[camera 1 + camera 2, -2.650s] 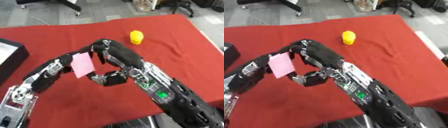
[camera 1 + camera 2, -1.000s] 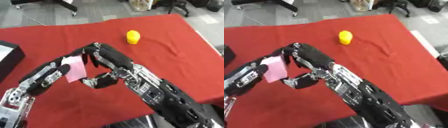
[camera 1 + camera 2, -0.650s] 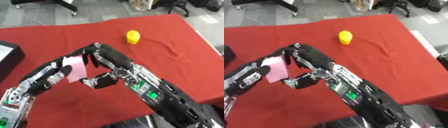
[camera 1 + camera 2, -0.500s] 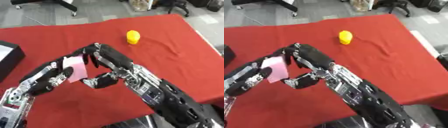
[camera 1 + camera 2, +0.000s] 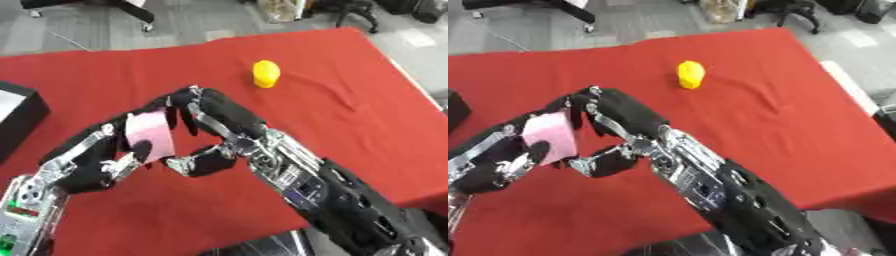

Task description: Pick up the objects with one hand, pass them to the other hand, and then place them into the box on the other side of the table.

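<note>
Grey floor and chair bases are being seen beyond a red-covered surface (image 5: 350, 100). Over its middle, a pink cube-shaped object (image 5: 149, 134) is being held up off the cloth between the two hands. Compared with a moment ago, the pink object is sitting lower and further left, now lying against the left robot hand (image 5: 109, 157), whose fingers and thumb are being curled round its lower edge. The right robot hand (image 5: 210, 117) is still being kept at the object's top and right edge, fingers bent over it, thumb tucked below; whether it is still gripping or only touching cannot be told for sure. So the handover is being read as nearly done: the left side is taking the load, and release by the right is likely what is left. The black box (image 5: 19, 117) is waiting at the left edge, well apart from the hands. A yellow object (image 5: 266, 73) is being left untouched further back on the cloth.
</note>
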